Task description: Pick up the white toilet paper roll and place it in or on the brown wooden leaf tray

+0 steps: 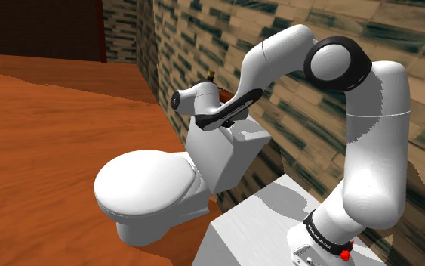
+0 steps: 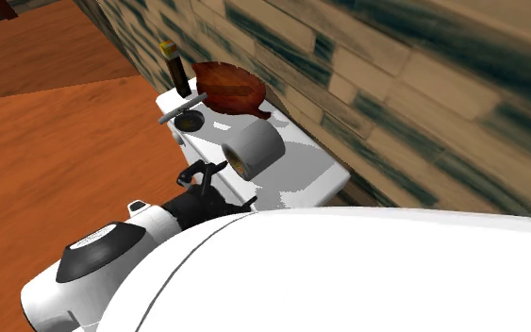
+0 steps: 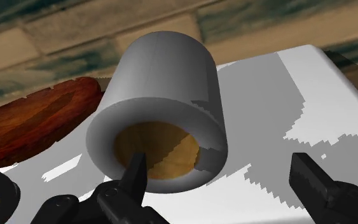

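I see the claw spread wide with nothing in it, one finger in front of the brown core of the white cylindrical toilet paper roll. The roll lies on its side on the white toilet tank lid, near the brown wooden leaf-shaped tray.

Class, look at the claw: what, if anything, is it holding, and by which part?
Nothing is held. The claw is open, facing the hollow end of the toilet paper roll, which lies on the toilet tank.
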`<action>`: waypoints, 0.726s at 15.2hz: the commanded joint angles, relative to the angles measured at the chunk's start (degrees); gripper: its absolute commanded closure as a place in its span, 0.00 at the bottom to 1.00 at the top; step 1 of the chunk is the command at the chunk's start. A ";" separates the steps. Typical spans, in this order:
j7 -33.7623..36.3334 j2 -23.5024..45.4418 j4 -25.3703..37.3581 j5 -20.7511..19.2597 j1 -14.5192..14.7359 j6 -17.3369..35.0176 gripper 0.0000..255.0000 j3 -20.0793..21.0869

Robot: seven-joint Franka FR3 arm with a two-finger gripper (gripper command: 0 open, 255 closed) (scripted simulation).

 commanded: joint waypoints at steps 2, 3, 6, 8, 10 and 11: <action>-0.10 0.77 -0.37 -1.77 -0.59 1.10 0.00 -0.80; -0.01 0.77 -0.65 -2.09 -0.92 1.58 0.00 -1.02; 0.25 0.82 -1.43 -3.06 -1.91 3.03 0.00 -1.68; 0.30 0.84 -1.57 -3.25 -2.09 3.31 0.00 -1.81; 0.30 0.84 -1.57 -3.25 -2.09 3.31 0.00 -1.82; 0.30 0.84 -1.57 -3.25 -2.09 3.31 0.00 -1.82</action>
